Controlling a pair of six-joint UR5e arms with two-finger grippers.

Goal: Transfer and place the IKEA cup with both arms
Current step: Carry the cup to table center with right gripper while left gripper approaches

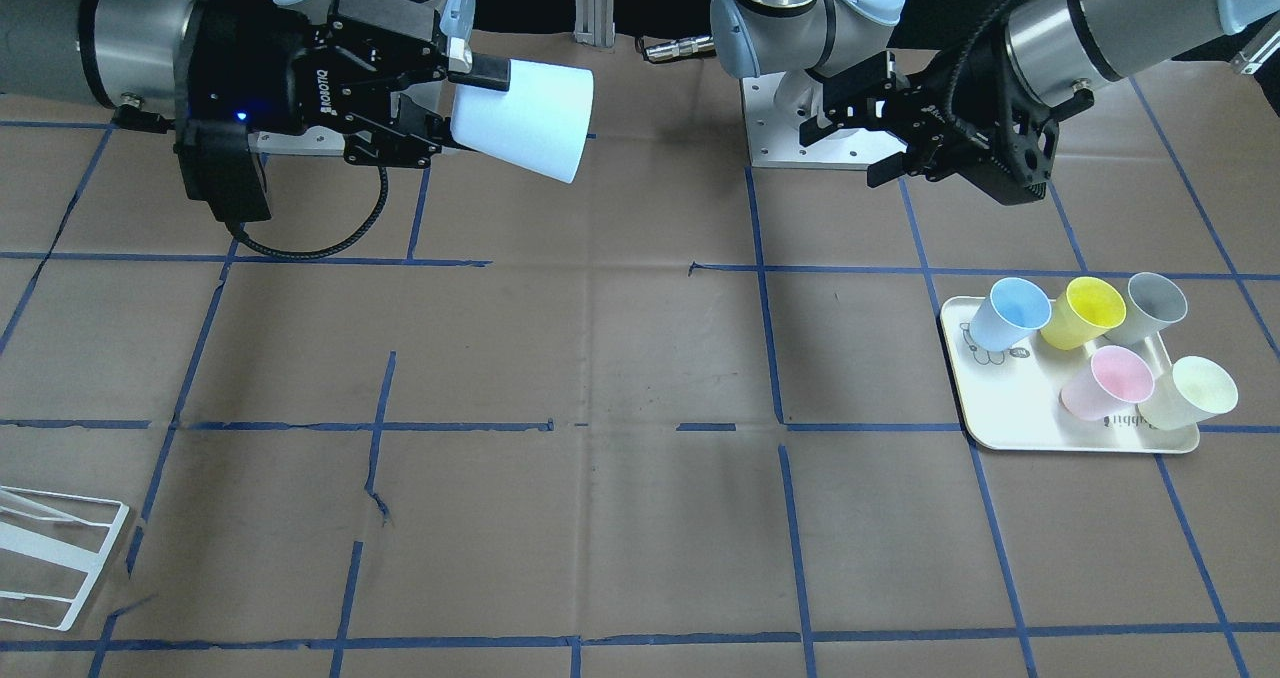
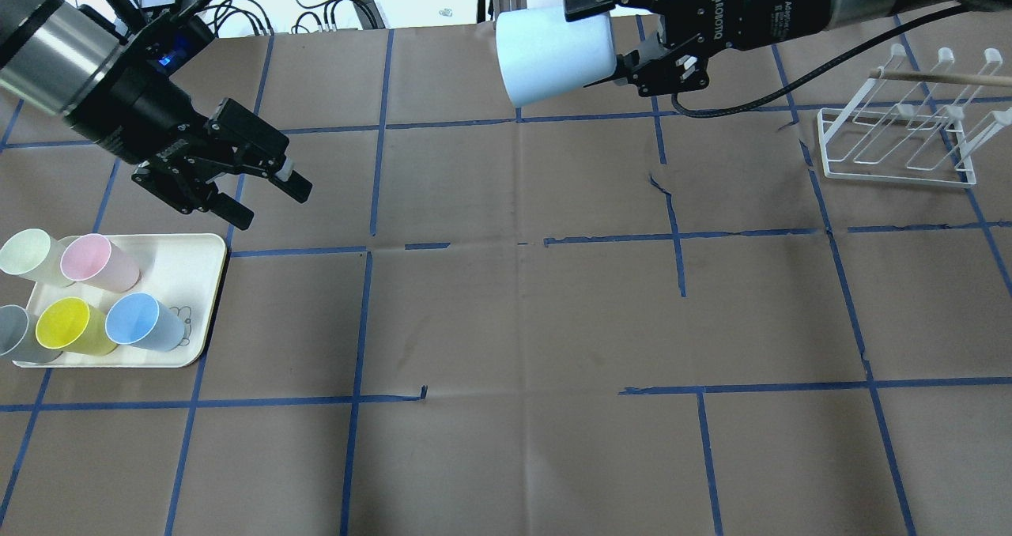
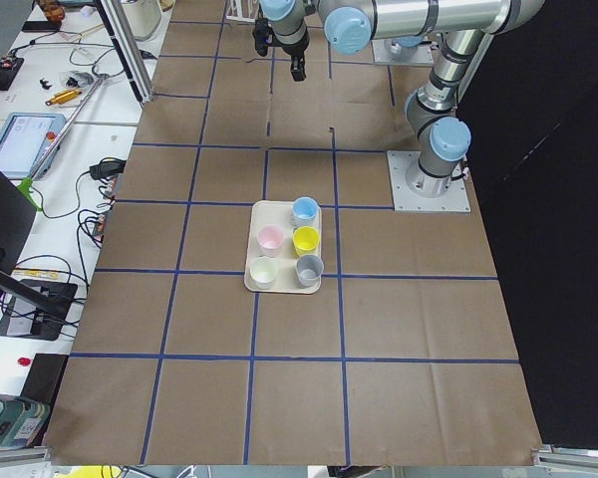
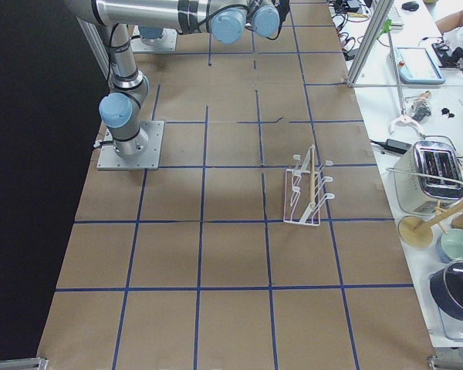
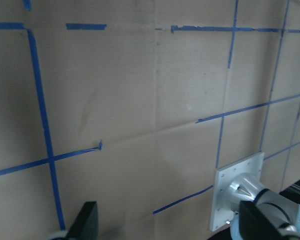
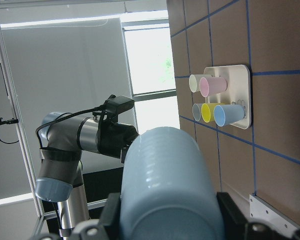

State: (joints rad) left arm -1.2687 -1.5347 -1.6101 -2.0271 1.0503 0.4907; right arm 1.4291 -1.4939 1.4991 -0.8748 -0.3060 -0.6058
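Observation:
My right gripper is shut on the pale blue IKEA cup and holds it on its side high above the table's far middle, rim pointing toward the left arm. The same gripper and cup show in the front view, and the cup fills the right wrist view. My left gripper is open and empty, hovering just beyond the tray; it also shows in the front view. A second pale blue cup stands on the tray.
The tray also holds a pink cup, a yellow cup, a grey cup and a pale green cup. A white wire rack stands at the table's right side. Blue tape lines cross the brown table.

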